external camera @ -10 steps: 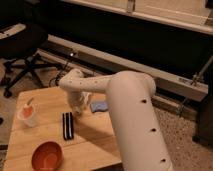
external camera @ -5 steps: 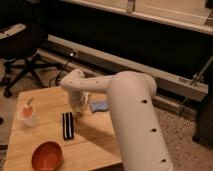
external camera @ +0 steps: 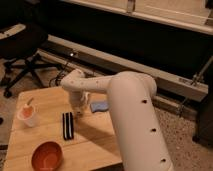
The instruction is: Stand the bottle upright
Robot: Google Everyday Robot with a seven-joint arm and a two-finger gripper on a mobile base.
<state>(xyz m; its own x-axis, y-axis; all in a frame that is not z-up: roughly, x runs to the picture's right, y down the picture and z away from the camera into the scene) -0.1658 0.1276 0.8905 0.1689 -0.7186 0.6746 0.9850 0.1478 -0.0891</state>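
Observation:
My gripper (external camera: 80, 109) points down at the wooden table (external camera: 95, 142), near its back edge and just left of the blue sponge. It is shut on the bottle (external camera: 84, 102), a small pale thing that shows between the fingers; its label and cap are hidden by the wrist. The white arm (external camera: 132, 110) sweeps in from the lower right and covers much of the table's right side.
A white cup with orange contents (external camera: 28, 115) stands at the table's left. A black striped block (external camera: 67, 125) lies just below the gripper and an orange bowl (external camera: 47, 156) sits at the front. The blue sponge (external camera: 99, 106) lies to the right. An office chair (external camera: 25, 47) stands behind.
The gripper has closed at the same spot over the table. The arm has barely shifted, and the other things have stayed put.

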